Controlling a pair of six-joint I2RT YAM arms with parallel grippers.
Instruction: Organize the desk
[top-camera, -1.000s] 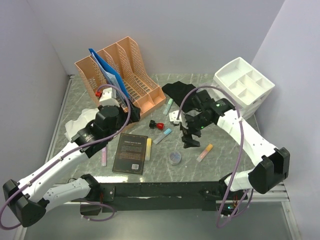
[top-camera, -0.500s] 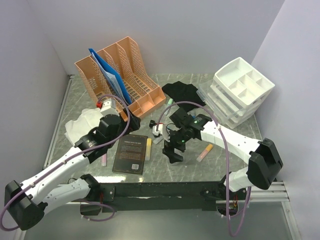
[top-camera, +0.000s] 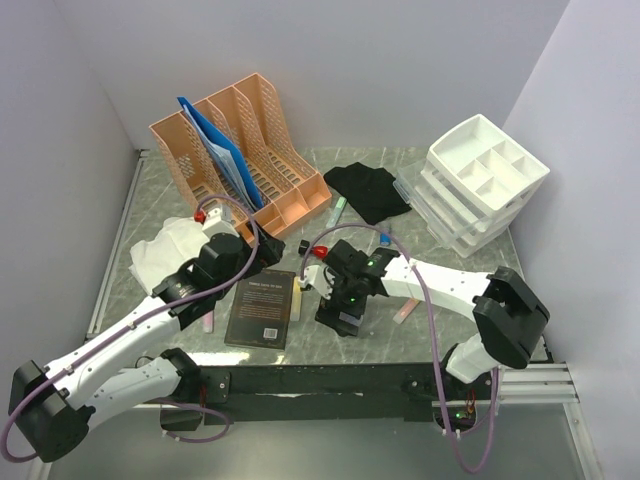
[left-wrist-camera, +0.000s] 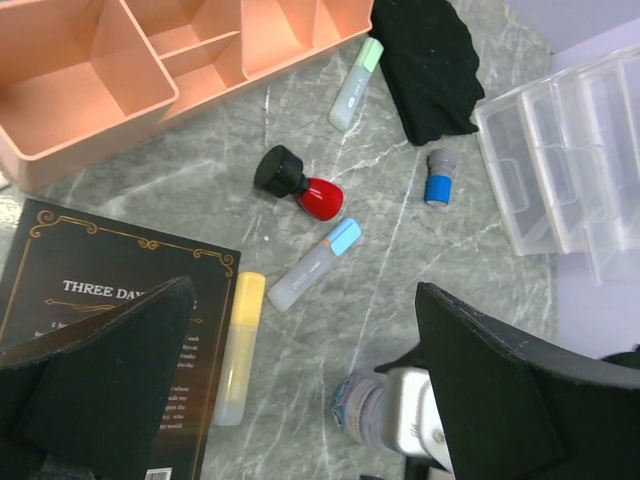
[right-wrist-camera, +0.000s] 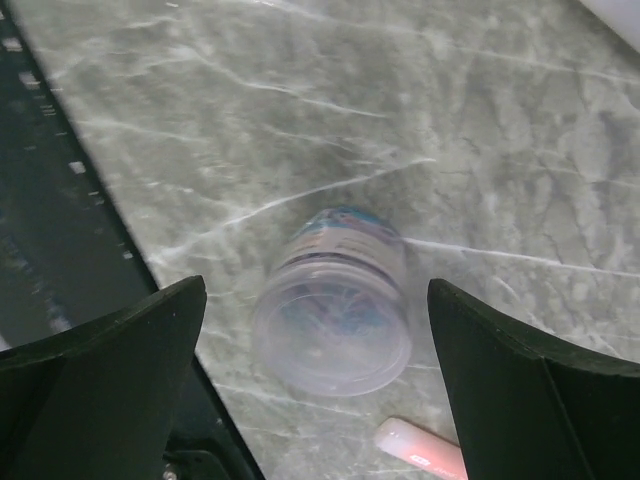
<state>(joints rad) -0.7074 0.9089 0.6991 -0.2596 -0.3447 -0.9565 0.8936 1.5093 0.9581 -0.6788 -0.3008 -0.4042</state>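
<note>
The desk (top-camera: 445, 255) is a grey-green marble top with a black rail (top-camera: 320, 380) along its near edge. My right gripper (top-camera: 340, 316) is open and low over a small clear jar standing upright. In the right wrist view the jar (right-wrist-camera: 335, 300) stands between my spread fingers (right-wrist-camera: 110, 370), untouched. My left gripper (top-camera: 272, 258) is open and empty above the far right corner of a black book (top-camera: 262, 307). In the left wrist view (left-wrist-camera: 300, 400) the jar (left-wrist-camera: 358, 405) shows near its right finger.
Loose on the marble are a yellow highlighter (left-wrist-camera: 238, 345), a blue-capped pen (left-wrist-camera: 313, 265), a red stamp (left-wrist-camera: 300, 188), a green-capped marker (left-wrist-camera: 355, 85), a small blue cap (left-wrist-camera: 437, 178) and two pink highlighters (top-camera: 405, 310) (top-camera: 208, 318). Around them are an orange file rack (top-camera: 240, 150), a black cloth (top-camera: 368, 190), white drawers (top-camera: 480, 185) and a white cloth (top-camera: 165, 250).
My right arm has swung left and toward the near edge, coming down over the clear jar. My left gripper has drifted slightly right above the book.
</note>
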